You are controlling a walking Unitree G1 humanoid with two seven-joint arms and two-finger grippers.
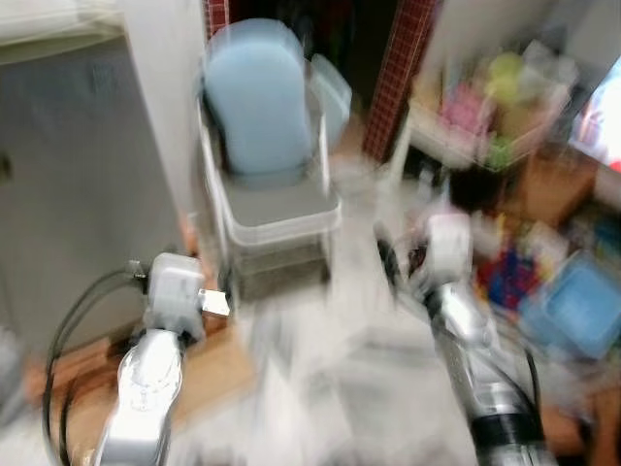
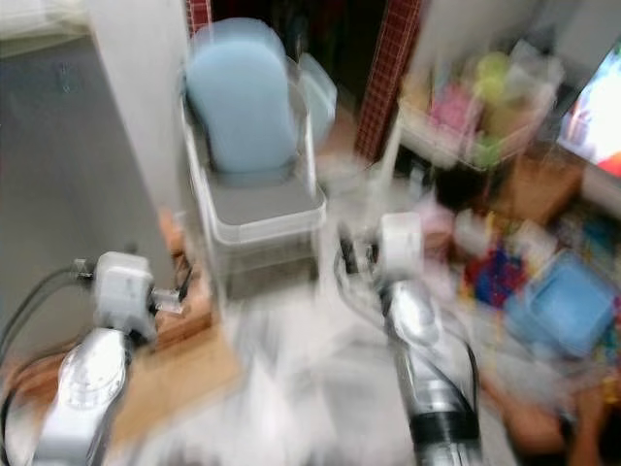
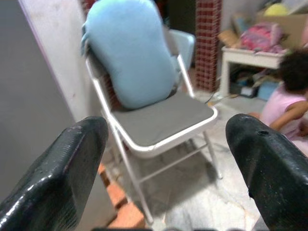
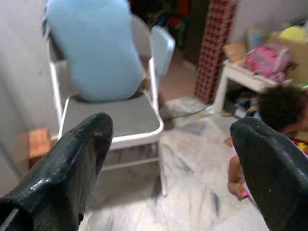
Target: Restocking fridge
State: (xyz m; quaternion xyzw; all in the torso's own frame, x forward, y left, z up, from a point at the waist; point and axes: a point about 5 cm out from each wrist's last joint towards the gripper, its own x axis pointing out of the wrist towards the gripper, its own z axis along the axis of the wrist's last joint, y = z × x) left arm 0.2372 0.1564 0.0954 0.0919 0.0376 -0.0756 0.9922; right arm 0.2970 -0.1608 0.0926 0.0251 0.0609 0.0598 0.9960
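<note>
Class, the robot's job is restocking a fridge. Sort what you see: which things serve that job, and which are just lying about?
Job:
left end effector, open
right end effector, open
grey fridge
No groceries can be made out.

Lying about:
chair
blue cushion
white table
pink bag
person on the floor

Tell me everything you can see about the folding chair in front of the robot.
The folding chair has a pale metal tube frame and a grey padded seat. It stands unfolded on the marbled floor, close beside a grey wall. A light blue cushion stands upright on the seat, leaning against the backrest. Nothing else lies on the seat. Both grippers, left and right, are open and point toward it without touching.
</note>
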